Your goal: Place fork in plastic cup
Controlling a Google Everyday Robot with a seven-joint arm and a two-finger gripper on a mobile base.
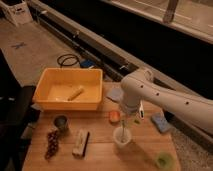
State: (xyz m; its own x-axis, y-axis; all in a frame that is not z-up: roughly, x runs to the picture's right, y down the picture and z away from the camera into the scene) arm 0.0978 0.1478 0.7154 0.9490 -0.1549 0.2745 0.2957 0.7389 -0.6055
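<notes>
Gripper, jaws spread, hangs over fork in white cup: a skewed pinch could tip that cup!

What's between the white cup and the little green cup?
Only bare table lies between white cup and green cup in the camera view. The gripper hangs above the white cup.

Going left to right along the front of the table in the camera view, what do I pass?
Grapes, dark grey cup, pale oblong block, white cup with the gripper hanging just above it, light-green plastic cup.
</notes>
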